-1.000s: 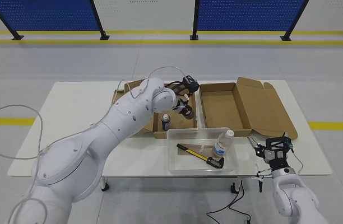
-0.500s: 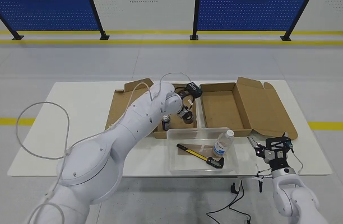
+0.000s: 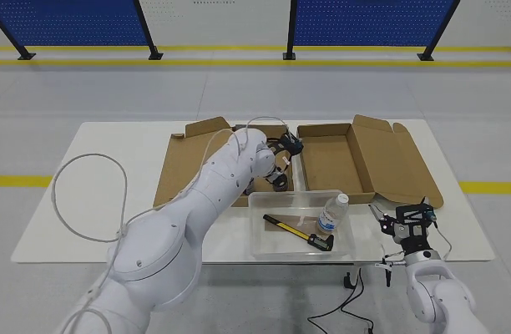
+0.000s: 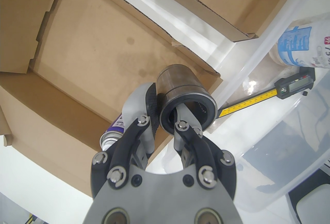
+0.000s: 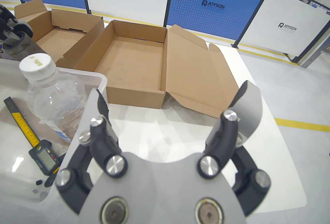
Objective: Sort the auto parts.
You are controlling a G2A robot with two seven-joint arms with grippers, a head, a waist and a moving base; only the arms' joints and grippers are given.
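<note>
Bearing (image 4: 180,85) hangs over the spray-can box (image 4: 90,49), left gripper (image 4: 166,106) pinching its wall, ready to drop; right gripper (image 5: 175,98), far off, fingers apart.

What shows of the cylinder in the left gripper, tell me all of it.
The cylinder is a short, hollow sleeve of dark grey metal, with fine grooves round its wall and a black ring at the open end, which faces the wrist camera. The left gripper is shut on it: one finger sits inside the bore, the padded one against the outer wall. It is held tilted over a wall of a cardboard box, beside the clear bin.
</note>
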